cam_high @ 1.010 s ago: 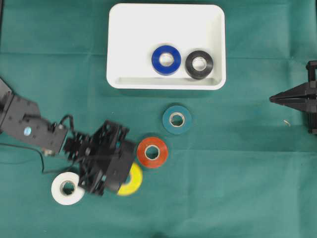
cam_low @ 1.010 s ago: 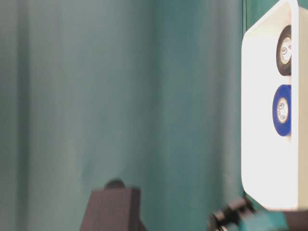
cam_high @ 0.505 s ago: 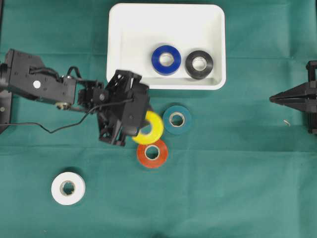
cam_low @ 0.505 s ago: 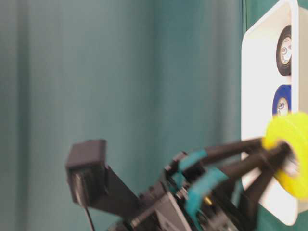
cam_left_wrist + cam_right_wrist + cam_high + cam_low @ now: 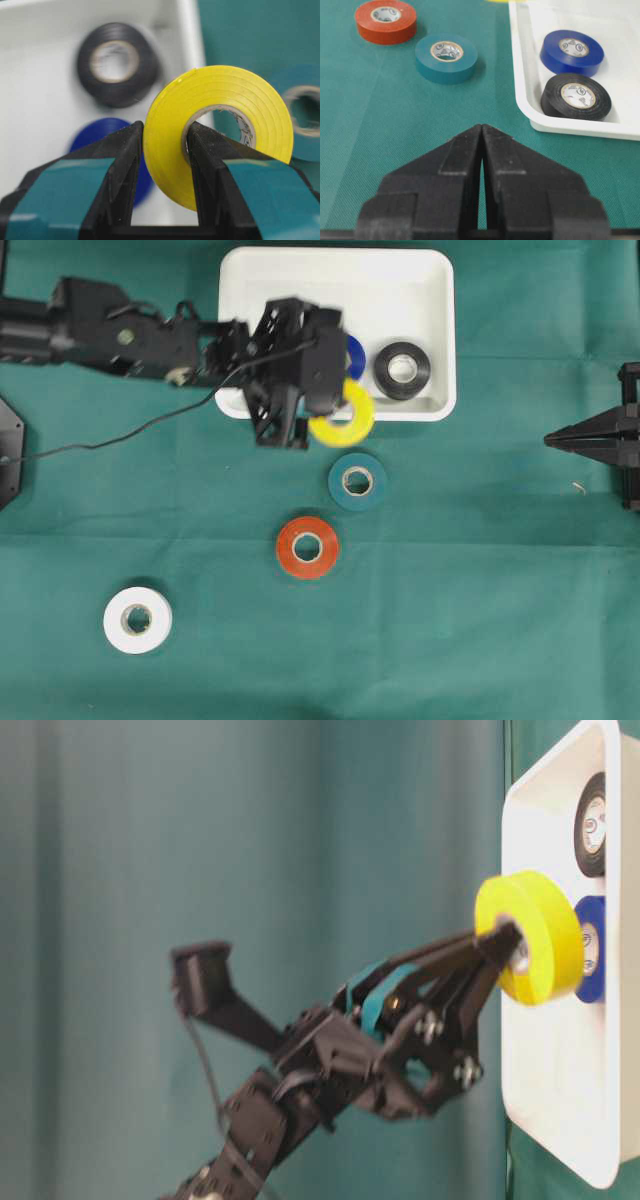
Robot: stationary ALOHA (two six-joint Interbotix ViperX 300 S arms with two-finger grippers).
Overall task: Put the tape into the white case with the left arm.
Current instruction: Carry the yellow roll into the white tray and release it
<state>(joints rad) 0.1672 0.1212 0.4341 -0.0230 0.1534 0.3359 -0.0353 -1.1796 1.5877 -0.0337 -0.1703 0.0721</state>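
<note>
Overhead, the left tool [image 5: 322, 418] and its arm cover part of the blue roll [image 5: 352, 352] and the case's [image 5: 440, 300] near rim. From the left wrist view, the blue roll [image 5: 95, 142] shows only between and behind the fingers [image 5: 117, 165], and the teal roll [image 5: 305, 120] is cut off at the frame edge and blurred. The left tool is clamped on the yellow roll [image 5: 343, 413], one finger through its hole, holding it in the air over the case's near rim. Inside the case lie the blue roll and a black roll [image 5: 402, 370], side by side. On the table outside sit the teal, red [image 5: 307, 548] and white [image 5: 137, 619] rolls. The right tool [image 5: 481, 150] is closed on nothing, well apart at the table's edge.
</note>
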